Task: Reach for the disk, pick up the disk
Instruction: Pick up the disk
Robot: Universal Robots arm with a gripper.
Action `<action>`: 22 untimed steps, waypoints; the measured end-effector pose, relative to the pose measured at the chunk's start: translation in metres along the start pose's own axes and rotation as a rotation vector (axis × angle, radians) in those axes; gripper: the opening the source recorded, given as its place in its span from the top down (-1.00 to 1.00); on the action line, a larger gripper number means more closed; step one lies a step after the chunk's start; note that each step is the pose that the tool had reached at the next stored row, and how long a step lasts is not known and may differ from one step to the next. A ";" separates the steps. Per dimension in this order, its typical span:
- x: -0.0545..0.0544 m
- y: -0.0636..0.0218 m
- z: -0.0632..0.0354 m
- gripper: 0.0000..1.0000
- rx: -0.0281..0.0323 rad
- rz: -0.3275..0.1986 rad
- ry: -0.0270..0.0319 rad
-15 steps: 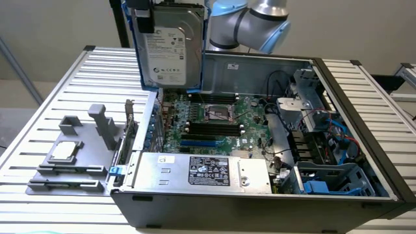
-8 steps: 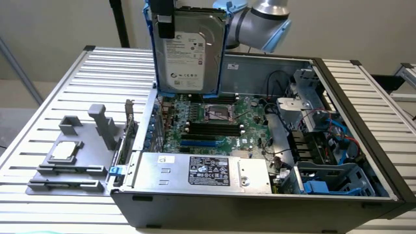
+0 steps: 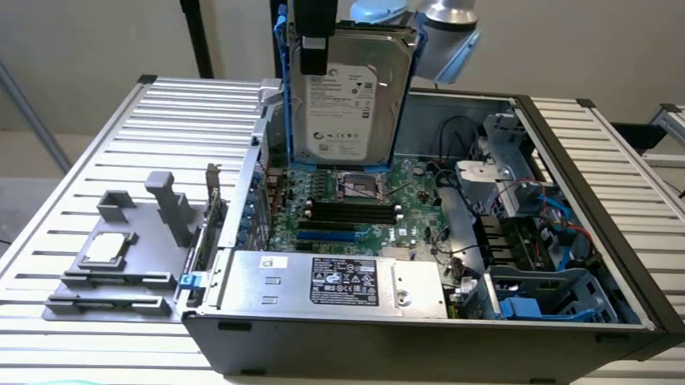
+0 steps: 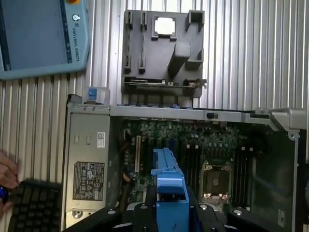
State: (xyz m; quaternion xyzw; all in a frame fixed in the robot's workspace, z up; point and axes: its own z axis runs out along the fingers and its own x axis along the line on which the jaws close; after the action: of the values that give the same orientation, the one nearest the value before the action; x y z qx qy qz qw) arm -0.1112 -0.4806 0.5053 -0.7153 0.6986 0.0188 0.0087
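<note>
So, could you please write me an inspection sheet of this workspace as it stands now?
Surface: ribbed metal table.
Job's things: disk in blue carrier, lifted upright above the open computer case.
Clutter: grey fixture carrying a silver chip; teach pendant; black keyboard.
Grippers: pincer shut on the disk.
Cables: red, blue and black wires inside the case.
Surroundings: a person's hand at the keyboard.

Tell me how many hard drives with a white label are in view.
1: the disk, in its blue frame, hangs upright in the gripper above the open computer case. Others may be hidden inside.
</note>
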 end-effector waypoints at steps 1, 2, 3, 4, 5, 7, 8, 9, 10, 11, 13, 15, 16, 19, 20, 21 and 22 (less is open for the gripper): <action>0.002 -0.0041 -0.0001 0.35 0.0001 0.000 0.0000; 0.004 -0.0083 -0.0002 0.35 0.0000 0.000 0.0000; 0.006 -0.0123 -0.0003 0.35 0.0000 0.000 0.0000; 0.008 -0.0165 -0.0004 0.35 0.0001 0.000 -0.0001; 0.011 -0.0206 -0.0005 0.35 0.0001 0.000 0.0000; 0.015 -0.0290 -0.0007 0.35 0.0000 0.000 0.0000; 0.017 -0.0331 -0.0008 0.35 0.0000 0.000 0.0000; 0.019 -0.0374 -0.0009 0.35 0.0000 0.000 0.0000; 0.021 -0.0416 -0.0009 0.35 0.0001 0.000 0.0000; 0.023 -0.0457 -0.0011 0.35 0.0000 0.000 0.0000; 0.028 -0.0542 -0.0012 0.35 0.0001 0.000 0.0000; 0.032 -0.0631 -0.0014 0.35 0.0000 0.000 0.0000; 0.034 -0.0675 -0.0015 0.35 0.0000 0.000 0.0000; 0.040 -0.0803 -0.0018 0.35 0.0000 0.000 0.0001; 0.042 -0.0851 -0.0018 0.35 0.0000 0.000 0.0000; 0.044 -0.0895 -0.0019 0.35 0.0000 0.000 0.0000; 0.046 -0.0941 -0.0020 0.35 0.0000 0.000 0.0000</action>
State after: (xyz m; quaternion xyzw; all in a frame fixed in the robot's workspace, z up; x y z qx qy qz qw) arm -0.0161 -0.5242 0.5042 -0.7153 0.6986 0.0188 0.0087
